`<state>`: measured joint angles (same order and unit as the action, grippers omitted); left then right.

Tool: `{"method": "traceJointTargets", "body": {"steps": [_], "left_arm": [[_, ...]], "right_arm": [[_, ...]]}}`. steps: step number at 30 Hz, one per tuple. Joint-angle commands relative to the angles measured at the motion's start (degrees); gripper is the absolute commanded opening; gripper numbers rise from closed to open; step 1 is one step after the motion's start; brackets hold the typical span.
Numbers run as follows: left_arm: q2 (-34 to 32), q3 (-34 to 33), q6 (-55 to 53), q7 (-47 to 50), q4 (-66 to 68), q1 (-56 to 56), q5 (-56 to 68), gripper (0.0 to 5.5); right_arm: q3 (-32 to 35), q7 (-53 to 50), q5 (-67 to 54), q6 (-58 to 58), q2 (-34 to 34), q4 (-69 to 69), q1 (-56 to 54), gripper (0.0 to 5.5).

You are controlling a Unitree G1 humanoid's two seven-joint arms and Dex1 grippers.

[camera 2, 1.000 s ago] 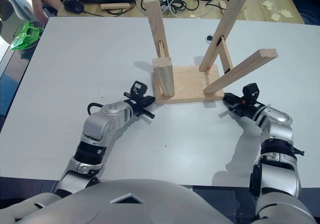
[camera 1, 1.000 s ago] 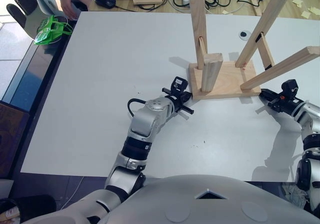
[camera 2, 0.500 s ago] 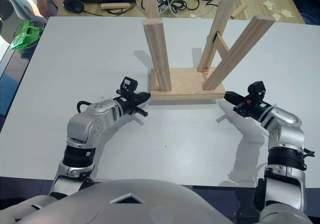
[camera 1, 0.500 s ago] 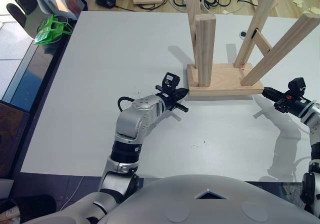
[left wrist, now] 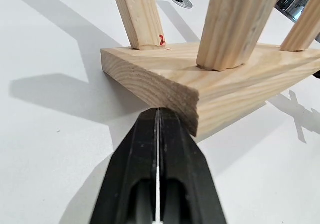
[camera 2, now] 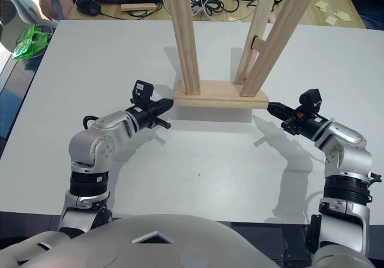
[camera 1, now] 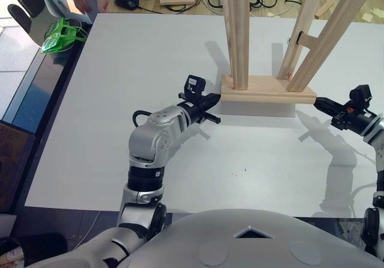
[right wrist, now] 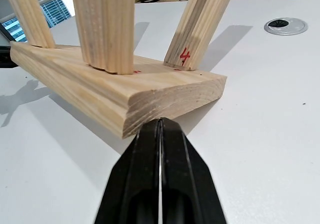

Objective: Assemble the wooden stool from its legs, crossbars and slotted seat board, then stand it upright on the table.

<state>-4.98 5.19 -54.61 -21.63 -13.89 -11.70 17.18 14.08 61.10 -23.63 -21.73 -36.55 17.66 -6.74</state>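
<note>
The wooden stool is upside down on the white table, its seat board [camera 1: 267,92] tilted with the near edge raised and its legs [camera 1: 239,34] pointing up. A short crossbar [camera 1: 309,38] joins the two legs on the right. My left gripper [camera 1: 216,98] is shut, its tip pressed against the board's left corner [left wrist: 175,96]. My right gripper [camera 1: 321,103] is shut too, its tip against the opposite corner [right wrist: 150,101]. The board throws a shadow on the table beneath it. Red numbers mark the leg bases.
The table [camera 1: 120,148] is bare in front of the stool. Off its left edge lies a green object [camera 1: 59,35], and off its far edge a mouse [camera 1: 126,0], a loose wooden piece [camera 1: 177,2] and cables. A cable grommet [right wrist: 282,26] sits in the table behind the stool.
The stool's near edge has risen off the table, tipped up between the two shut grippers. Both arms have moved up and away from me, and the board now shows edge-on.
</note>
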Motion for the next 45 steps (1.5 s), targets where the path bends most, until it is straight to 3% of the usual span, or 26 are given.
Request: {"method": "traceJointTargets", "body": {"steps": [1, 45], "left_arm": [[2.26, 2.33, -0.23, -3.72, -0.64, -2.44, 4.67, 0.05], [6.00, -2.53, -0.21, -2.59, -1.88, -4.21, 9.44, 0.05]], "right_arm": [[-2.35, 3.22, -3.22, -0.48, 2.54, -3.44, -1.79, 0.00], [-0.46, 0.48, -9.90, -9.45, 4.37, -10.33, -2.06, 0.00]]}}
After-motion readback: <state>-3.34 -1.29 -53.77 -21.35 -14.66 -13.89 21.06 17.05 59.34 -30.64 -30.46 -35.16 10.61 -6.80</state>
